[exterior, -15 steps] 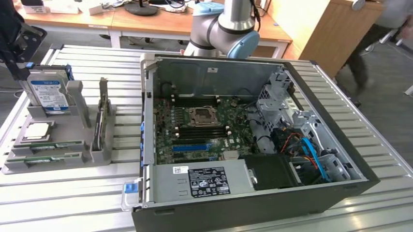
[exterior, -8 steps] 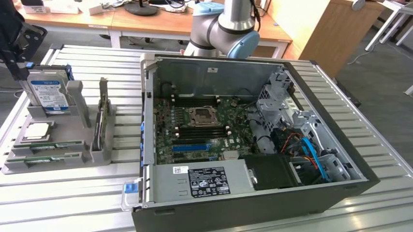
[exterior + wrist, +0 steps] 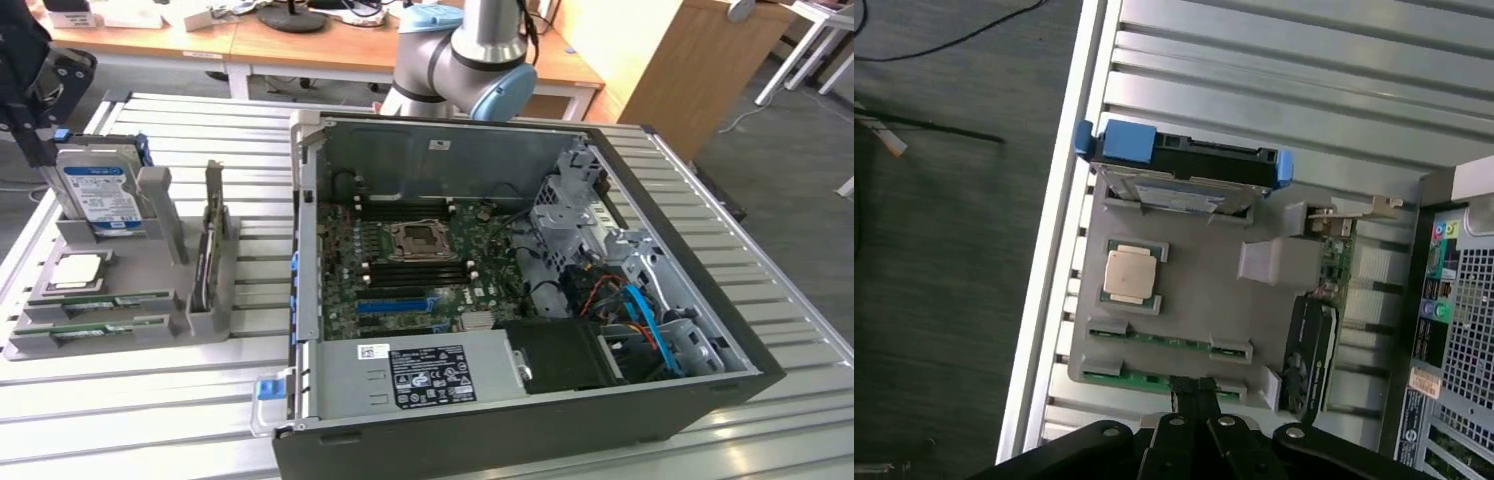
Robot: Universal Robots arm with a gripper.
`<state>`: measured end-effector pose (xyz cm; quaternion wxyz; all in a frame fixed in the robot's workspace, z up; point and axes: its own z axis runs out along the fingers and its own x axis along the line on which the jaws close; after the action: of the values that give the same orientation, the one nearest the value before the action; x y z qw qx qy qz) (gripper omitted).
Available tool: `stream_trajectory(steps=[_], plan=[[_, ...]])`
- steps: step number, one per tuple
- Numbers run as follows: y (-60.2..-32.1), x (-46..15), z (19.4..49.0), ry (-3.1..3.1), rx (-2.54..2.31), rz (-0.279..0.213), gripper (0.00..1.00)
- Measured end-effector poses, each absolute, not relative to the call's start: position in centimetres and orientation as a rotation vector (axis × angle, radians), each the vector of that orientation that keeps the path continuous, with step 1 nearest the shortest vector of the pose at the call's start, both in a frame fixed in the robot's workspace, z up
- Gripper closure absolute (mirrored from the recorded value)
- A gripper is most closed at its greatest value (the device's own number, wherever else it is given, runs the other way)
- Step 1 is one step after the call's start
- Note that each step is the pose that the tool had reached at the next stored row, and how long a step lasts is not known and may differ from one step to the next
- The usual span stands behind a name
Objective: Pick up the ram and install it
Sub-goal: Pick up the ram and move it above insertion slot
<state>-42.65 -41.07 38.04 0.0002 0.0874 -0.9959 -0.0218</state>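
status | I see the ram (image 3: 110, 325) as a thin green stick seated lengthwise in the outermost slot of the gray holder (image 3: 200, 322) | second ram stick (image 3: 118, 300) just beside it, parallel (chips too small for me to make out)

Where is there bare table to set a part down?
Bare slats of the table lie in front of the parts holder and off the computer case toward the exterior view's right. Crowded: the narrow strip between holder and case.

Ram (image 3: 114, 300) in tray (image 3: 200, 322); tray at exterior view's left of case (image 3: 534, 430).
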Motion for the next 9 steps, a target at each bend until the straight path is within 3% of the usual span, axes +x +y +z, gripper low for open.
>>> stream_trajectory(steps=[9], plan=[[-41.06, -42.65, 38.0, -3.092, 0.529, -0.068, 0.89]])
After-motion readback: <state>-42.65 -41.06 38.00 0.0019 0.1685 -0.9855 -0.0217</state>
